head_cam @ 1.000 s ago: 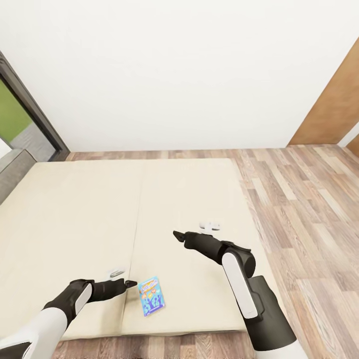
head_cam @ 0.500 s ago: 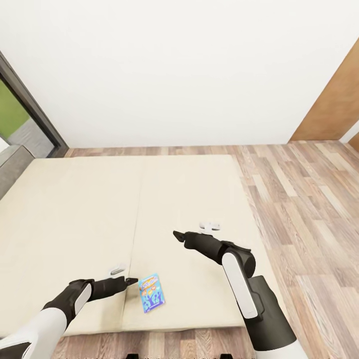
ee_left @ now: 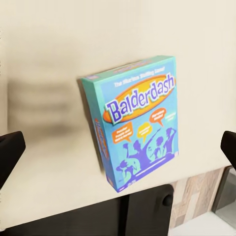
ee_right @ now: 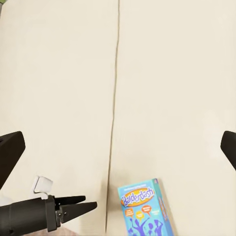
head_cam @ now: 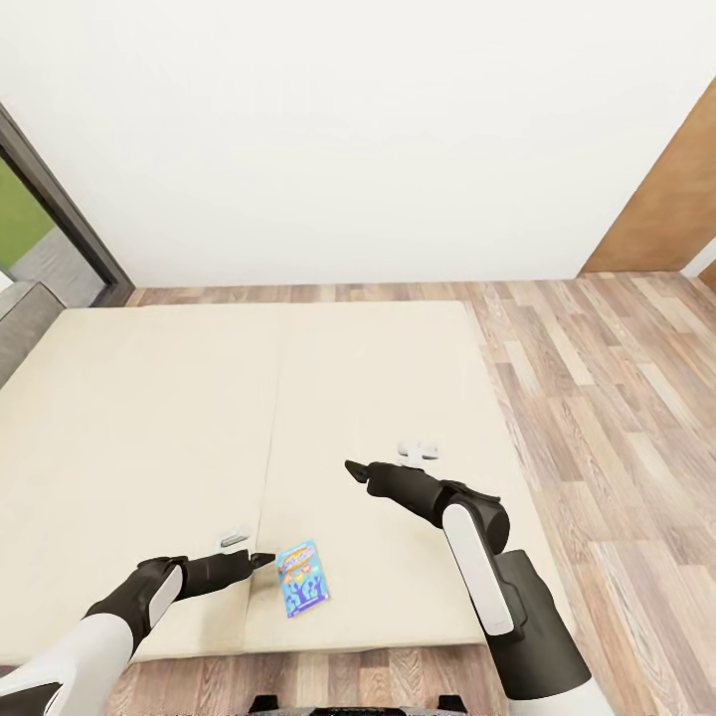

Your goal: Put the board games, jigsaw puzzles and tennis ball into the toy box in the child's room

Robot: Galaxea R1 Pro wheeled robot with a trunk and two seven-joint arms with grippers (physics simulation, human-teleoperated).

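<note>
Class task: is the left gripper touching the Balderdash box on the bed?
Apart. The right wrist view shows bare mattress between the left gripper and the Balderdash box.

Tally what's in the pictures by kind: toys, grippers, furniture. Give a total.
Board games: 1, the blue Balderdash box lying on the bed
Grippers: 2, left gripper and right gripper
Beds: 1, cream bed
Total: 4
</note>
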